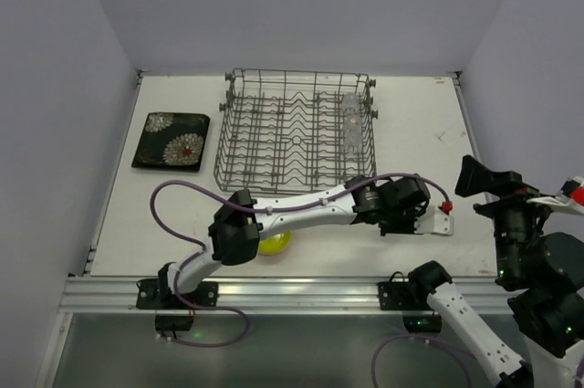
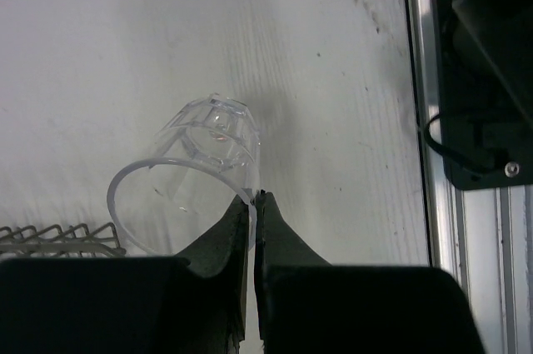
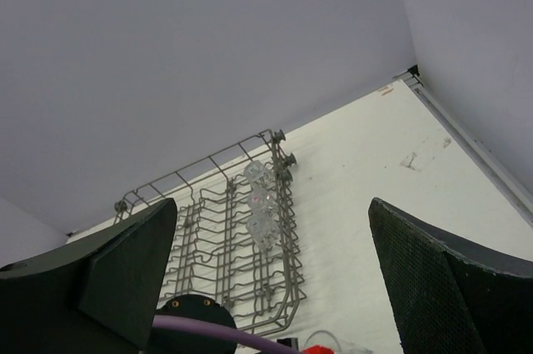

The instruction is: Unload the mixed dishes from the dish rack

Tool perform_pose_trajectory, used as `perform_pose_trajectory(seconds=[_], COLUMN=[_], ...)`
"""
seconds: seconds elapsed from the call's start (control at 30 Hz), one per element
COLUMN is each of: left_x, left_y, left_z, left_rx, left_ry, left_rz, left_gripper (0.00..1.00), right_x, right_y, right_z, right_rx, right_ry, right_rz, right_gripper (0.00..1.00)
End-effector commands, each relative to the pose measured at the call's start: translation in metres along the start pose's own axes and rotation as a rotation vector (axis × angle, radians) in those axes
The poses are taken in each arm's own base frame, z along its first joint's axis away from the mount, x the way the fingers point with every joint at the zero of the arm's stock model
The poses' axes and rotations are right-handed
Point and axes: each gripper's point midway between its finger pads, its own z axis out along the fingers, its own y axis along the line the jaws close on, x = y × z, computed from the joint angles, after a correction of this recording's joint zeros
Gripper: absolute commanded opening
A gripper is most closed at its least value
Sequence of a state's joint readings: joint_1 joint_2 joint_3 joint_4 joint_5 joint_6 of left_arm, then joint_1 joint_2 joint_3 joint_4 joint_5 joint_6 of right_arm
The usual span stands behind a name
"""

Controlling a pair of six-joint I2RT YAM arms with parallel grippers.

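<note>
clear glass [image 2: 196, 179]: rim clamped by left tool [image 2: 256, 197], outside dish rack [image 1: 294, 129] at its 5 o'clock, over surface [image 2: 125, 37]. right tool [image 3: 275, 246] spread apart. hazard: glass may be tipped or rolled if released askew from thin rim grip.

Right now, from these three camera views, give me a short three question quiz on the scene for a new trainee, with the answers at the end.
1. True or false: the left gripper is shut on the rim of a clear glass.
2. Where is the flowered black plate? A) flat on the table, left of the dish rack; B) standing between the rack's tines; C) held in the air.
3. How many racked glasses does the right wrist view show?

Key: 1 true; 2 A; 3 three.
</note>
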State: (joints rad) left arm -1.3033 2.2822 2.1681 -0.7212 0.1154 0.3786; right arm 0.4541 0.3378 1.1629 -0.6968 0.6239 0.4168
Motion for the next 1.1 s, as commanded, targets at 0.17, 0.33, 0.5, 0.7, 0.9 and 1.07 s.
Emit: perform_pose_trajectory(seconds=[0.17, 0.33, 0.5, 0.7, 0.9, 1.07], left_x=[0.029, 0.026, 0.029, 0.041, 0.06, 0.061], left_y=[-0.029, -0.022, -0.022, -0.028, -0.027, -0.026], left_z=[-0.017, 0.003, 0.008, 0.018, 0.036, 0.04], left_rx=[0.152, 0.167, 0.168, 0.189, 0.182, 0.165], left_ry=[0.07, 0.11, 0.114, 0.142, 0.21, 0.222], left_rz=[0.124, 0.148, 0.167, 0.189, 0.215, 0.242], left_gripper=[0.0, 0.04, 0.12, 0.13, 0.17, 0.23], right_x=[-0.017, -0.015, -0.015, -0.013, -0.012, -0.01], right_y=[-0.002, 0.0, -0.001, 0.001, 0.002, 0.006], right_z=[-0.004, -0.006, -0.009, -0.007, -0.006, -0.003], right_rx=[0.012, -0.004, -0.015, -0.016, -0.019, -0.029], right_ry=[-0.046, -0.03, -0.029, -0.023, -0.018, -0.007], right_rz=[0.016, 0.008, 0.006, 0.004, -0.001, -0.005], right_gripper=[0.99, 0.99, 0.99, 0.99, 0.99, 0.99])
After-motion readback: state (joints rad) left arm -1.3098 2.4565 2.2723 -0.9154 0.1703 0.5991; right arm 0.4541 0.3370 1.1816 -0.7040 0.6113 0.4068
